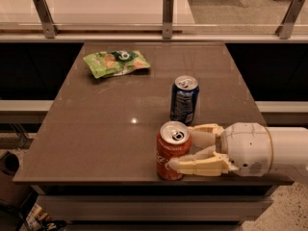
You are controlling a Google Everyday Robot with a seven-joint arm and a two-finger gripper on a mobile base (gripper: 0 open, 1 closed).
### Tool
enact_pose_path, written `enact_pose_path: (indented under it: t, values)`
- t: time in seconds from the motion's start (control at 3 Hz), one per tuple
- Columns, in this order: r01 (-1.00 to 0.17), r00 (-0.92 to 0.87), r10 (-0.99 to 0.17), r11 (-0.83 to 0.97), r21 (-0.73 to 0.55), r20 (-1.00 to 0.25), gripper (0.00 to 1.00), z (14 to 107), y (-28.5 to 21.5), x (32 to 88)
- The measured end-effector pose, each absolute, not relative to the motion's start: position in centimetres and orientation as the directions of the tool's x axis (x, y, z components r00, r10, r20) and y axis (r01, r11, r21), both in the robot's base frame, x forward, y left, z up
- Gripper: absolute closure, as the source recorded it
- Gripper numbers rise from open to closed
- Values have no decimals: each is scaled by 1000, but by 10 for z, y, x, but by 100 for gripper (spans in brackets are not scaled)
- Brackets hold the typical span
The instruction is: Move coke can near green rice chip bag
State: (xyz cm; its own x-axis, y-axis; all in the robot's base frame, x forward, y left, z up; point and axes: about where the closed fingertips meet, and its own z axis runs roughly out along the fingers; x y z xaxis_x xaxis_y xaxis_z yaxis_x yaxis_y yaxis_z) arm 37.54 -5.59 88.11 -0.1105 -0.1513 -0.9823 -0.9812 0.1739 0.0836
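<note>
- Your table (96,143) is brown and carries everything here.
- Your tool (182,147) reaches in from the right along the table's near edge. Its two pale fingers are clasped narrowly on either side of the coke can (171,150).
- The green rice chip bag (115,63) lies flat toward the far left corner, well apart from both cans.
- A dark blue can (184,100) stands upright right of mid-table, just behind the tool.
- The coke can stands upright on the table by the near edge, held in the tool.
</note>
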Motion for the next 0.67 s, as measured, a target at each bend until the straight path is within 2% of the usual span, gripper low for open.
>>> enact_pose_path:
  t: [0.67]
  values:
    - [-980, -80, -192, 194, 42, -978, 100, 911, -77, 412]
